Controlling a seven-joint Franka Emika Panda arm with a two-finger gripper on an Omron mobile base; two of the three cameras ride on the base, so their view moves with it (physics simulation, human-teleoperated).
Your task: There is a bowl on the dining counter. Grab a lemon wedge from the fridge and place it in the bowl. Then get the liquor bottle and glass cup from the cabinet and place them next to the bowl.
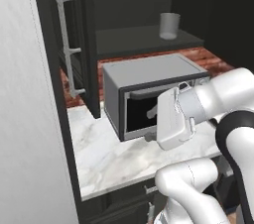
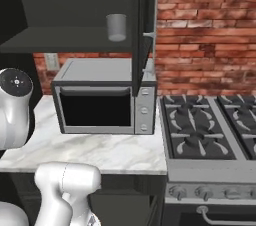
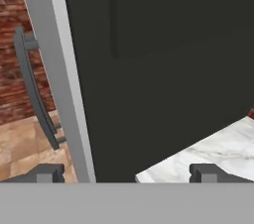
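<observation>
Glass cup point(image 1: 169, 26) sits up on the open cabinet shelf point(image 1: 144, 39), above the microwave point(image 1: 144, 94). Gripper point(image 3: 126, 173) is spread wide with nothing in it, facing a dark panel and a marble counter point(image 3: 223, 148). Open cabinet door point(image 1: 89, 44) hangs left of the microwave, stove point(image 2: 210, 135) to its right.

- Glass cup point(image 1: 169, 25): showing pale grey.
- Cabinet point(image 2: 70, 10): appearing black.
- Microwave point(image 2: 102, 97): showing grey, with a black door.
- Counter point(image 1: 114, 156): displaying white marble with grey veins.
- Wall point(image 2: 205, 35): showing red brick.
</observation>
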